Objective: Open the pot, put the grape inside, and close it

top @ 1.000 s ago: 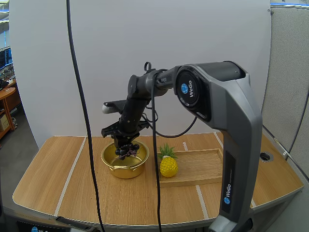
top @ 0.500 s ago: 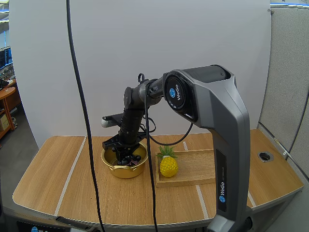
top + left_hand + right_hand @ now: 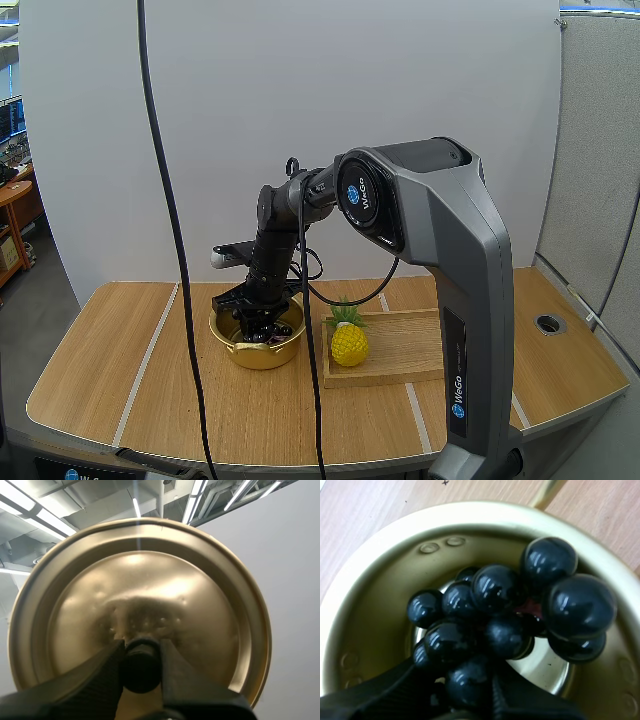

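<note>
Found the bunch of grapes (image 3: pixel 505 625) down inside the pot (image 3: pixel 375 585), below the rim and over the shiny floor; could not tell whether resting on that floor or hanging just clear of it. Saw the right gripper (image 3: pixel 465 695) clamped on the bunch from above, a black finger on either side of the lowest berries, not yet let go. From the high view, placed the pot on the table (image 3: pixel 120 380), with the right arm bent down into its mouth. Noted a toy pineapple (image 3: pixel 348 342) just beside the pot, standing at the near corner of a wooden tray (image 3: pixel 415 345) (no part in this job for either). Found the lid (image 3: pixel 140 575) off the pot and held clear of it by the left gripper (image 3: pixel 141 672), jaws pinched on the dark knob (image 3: pixel 141 655) at the centre of its golden top.

Judged the task at about the midpoint: pot opened, grapes brought in but not released. Reckoned the rest as follows: spread the right fingers, lift that arm clear of the rim, then bring the lid over and seat it. Marked one risk: a stem or berry snagging on a finger during the withdrawal and dragging the bunch back out.
</note>
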Robot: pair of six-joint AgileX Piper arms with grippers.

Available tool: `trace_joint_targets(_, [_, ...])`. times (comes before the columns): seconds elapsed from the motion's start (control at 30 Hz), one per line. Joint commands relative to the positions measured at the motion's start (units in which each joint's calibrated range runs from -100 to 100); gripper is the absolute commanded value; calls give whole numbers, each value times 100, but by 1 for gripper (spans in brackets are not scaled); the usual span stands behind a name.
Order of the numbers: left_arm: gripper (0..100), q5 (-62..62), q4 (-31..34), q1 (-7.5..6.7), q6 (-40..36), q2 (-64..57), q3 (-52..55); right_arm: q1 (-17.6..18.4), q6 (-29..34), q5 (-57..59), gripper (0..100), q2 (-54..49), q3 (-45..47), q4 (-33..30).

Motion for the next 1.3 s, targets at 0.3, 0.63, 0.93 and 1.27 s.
trace_joint_targets(0.3, [0,-256,37,-18,-47,-44,-46,0,73,294,7,-46,37,-56])
trace_joint_targets(0.63, [0,-256,37,-18,-47,-44,-46,0,605,432,100,-83,37,-542])
trace_joint_targets(0.93, [0,-256,37,-18,-47,-44,-46,0,605,525,100,-795,-37,-652])
trace_joint_targets(1.27, [0,-256,37,-18,-47,-44,-46,0,894,1201,100,-1815,-37,-1038])
